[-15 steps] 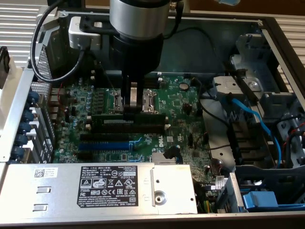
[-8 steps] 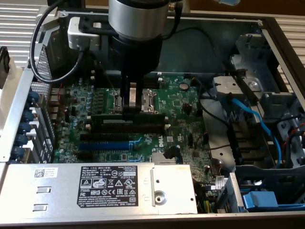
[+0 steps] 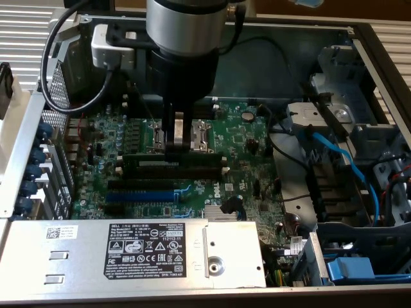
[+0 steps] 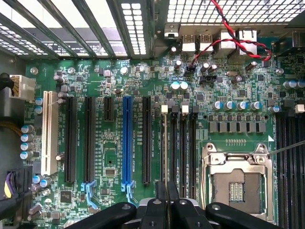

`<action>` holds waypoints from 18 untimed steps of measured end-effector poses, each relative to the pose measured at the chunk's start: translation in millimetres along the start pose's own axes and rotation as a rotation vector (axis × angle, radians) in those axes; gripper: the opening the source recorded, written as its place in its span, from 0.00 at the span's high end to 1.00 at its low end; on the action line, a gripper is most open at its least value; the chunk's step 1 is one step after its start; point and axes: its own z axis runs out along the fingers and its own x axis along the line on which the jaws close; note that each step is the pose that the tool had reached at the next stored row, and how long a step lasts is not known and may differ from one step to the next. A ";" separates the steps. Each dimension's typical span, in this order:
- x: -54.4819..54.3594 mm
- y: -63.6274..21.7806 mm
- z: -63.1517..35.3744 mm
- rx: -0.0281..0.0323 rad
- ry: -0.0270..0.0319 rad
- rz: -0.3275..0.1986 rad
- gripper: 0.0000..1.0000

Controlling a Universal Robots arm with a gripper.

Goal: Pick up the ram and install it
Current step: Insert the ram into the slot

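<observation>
While the arm stands over the middle of the exterior view, I find the gripper [image 3: 178, 146] low over the motherboard [image 3: 247, 138]; its fingers [image 4: 159, 202] are drawn close together on the top edge of the ram [image 3: 172, 164]; the ram stands upright on its long edge, centre frame, lying along the black memory slots [image 3: 173, 174] on the side nearest the processor socket [image 3: 200, 133]; whether it is fully seated I cannot tell; the blue expansion slot [image 3: 138, 194] lies lower left of it; the labelled power supply [image 3: 148, 250] occupies the bottom left.
</observation>
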 end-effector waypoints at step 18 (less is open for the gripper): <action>-0.3 0.3 3.0 0.0000 -0.0025 0.006 0.88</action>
